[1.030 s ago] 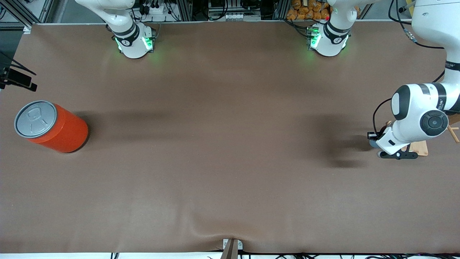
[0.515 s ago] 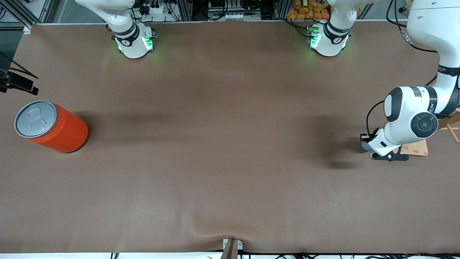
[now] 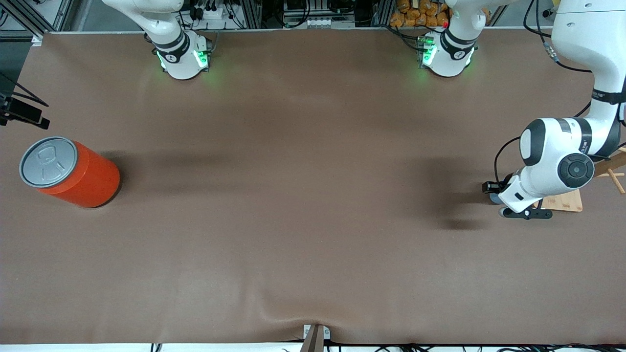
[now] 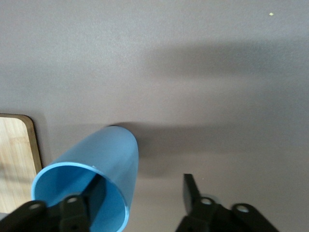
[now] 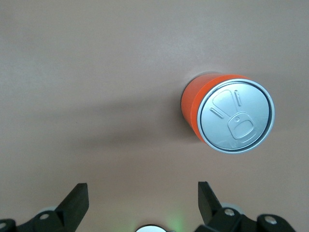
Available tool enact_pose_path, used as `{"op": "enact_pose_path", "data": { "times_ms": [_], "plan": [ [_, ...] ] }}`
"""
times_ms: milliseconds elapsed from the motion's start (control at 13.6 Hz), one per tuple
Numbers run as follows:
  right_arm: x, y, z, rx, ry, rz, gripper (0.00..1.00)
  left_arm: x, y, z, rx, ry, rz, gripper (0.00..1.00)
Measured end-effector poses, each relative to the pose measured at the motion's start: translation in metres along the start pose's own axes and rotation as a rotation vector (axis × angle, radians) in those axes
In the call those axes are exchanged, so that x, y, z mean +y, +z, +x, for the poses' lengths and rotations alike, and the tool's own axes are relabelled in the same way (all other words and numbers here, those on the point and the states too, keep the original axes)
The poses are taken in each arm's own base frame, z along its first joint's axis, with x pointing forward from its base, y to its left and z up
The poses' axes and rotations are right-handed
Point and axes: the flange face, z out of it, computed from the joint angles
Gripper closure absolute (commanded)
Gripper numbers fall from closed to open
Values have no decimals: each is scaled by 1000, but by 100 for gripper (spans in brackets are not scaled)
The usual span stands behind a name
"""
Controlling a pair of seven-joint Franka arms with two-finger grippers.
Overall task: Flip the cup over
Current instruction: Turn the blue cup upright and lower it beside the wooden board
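Observation:
The light-blue cup (image 4: 99, 169) stands mouth up on the brown table, right beside a wooden board (image 4: 14, 154). My left gripper (image 4: 141, 187) is open and straddles its rim. One finger (image 4: 94, 188) is inside the cup. The other finger (image 4: 189, 186) is outside, clear of the wall. In the front view the left hand covers the cup, leaving only a sliver (image 3: 494, 198), toward the left arm's end of the table. My right gripper (image 5: 142, 191) hangs open and empty, high over the table near the orange can (image 5: 227, 113).
A large orange can with a grey lid (image 3: 68, 171) stands toward the right arm's end of the table. The wooden board (image 3: 567, 201) with wooden pegs (image 3: 614, 171) lies by the left hand. A brown cloth (image 3: 303, 195) covers the table.
The left gripper has opened, letting go of the cup's wall. The left hand has drifted slightly toward the middle of the table. The right arm waits unmoved.

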Motion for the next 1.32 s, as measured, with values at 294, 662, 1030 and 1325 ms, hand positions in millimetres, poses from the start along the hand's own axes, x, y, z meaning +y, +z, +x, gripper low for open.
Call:
{"op": "enact_pose_path", "data": {
  "times_ms": [294, 662, 1030, 1325],
  "plan": [
    [-3, -5, -4, 5, -5, 4, 0, 13, -45, 11, -11, 18, 0, 0],
    [-25, -1, -3, -4, -29, 2, 0, 44, -119, 20, 5, 67, -5, 0],
    [-24, 11, -3, -31, -26, 3, 0, 62, -181, 23, 35, 94, -9, 0],
    [-33, 16, -11, -42, -44, 2, 0, 65, -222, 12, 65, 98, -14, 0]
  ]
}}
